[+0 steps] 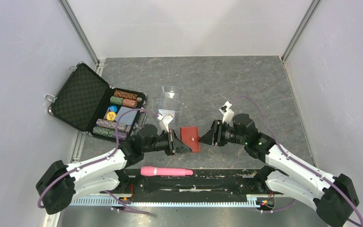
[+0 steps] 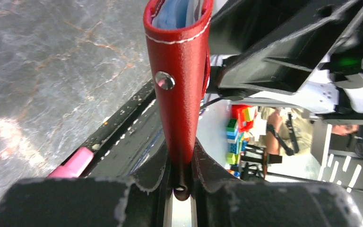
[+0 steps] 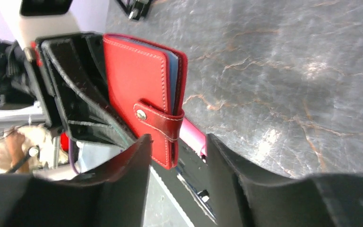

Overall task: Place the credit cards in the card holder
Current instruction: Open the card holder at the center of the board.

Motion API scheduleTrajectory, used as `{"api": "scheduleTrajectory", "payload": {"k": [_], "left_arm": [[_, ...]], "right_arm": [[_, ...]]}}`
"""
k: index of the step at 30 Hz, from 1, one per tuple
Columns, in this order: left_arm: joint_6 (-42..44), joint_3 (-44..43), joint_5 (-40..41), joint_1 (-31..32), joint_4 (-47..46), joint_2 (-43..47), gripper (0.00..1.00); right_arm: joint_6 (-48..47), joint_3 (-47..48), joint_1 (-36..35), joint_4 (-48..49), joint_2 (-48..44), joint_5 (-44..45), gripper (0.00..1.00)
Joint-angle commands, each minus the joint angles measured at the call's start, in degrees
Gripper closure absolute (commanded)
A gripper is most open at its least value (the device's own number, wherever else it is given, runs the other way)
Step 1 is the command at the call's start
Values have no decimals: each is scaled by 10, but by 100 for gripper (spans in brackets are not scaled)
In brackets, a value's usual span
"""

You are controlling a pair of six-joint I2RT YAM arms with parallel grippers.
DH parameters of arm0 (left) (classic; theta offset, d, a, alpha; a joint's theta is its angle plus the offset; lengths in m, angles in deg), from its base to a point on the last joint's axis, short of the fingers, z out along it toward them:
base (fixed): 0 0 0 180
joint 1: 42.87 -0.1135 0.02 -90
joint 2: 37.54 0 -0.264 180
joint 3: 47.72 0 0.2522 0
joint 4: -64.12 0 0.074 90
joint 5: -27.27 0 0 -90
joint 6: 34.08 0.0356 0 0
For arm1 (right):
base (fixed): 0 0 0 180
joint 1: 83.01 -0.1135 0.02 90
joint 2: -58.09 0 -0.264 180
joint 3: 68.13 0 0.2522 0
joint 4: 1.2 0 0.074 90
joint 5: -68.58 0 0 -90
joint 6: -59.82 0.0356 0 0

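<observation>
Left gripper (image 2: 182, 163) is pinching the shut card holder (image 2: 179, 71), right gripper (image 3: 176, 144) hovering parted, empty; tugging its tab may twist it loose.

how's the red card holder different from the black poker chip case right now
The card holder is snapped shut; the chip case lies wide open. The card holder is clamped in the left gripper; the chip case rests on the table. The card holder is red and far smaller than the black chip case. Both are folding containers.
</observation>
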Motion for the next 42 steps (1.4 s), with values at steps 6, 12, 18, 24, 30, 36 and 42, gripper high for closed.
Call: {"api": "scheduleTrajectory", "payload": {"k": [6, 12, 18, 24, 30, 36, 42], "left_arm": [[130, -156, 140, 13, 339, 2, 98], [145, -218, 185, 42, 410, -59, 98], [149, -241, 194, 64, 420, -94, 98], [148, -246, 193, 69, 420, -98, 98], [147, -244, 188, 74, 424, -106, 98], [143, -246, 190, 86, 423, -121, 98], [142, -255, 194, 96, 423, -130, 98]], "right_arm": [[-99, 107, -2, -149, 29, 101, 18], [-85, 119, -32, -114, 65, 111, 12], [-87, 142, -72, -100, 128, 132, 12], [-83, 140, -103, -95, 176, 159, 16], [-71, 133, -115, -66, 186, 170, 17], [-73, 136, -117, -72, 193, 192, 17], [-86, 139, -125, -99, 233, 220, 31]]}}
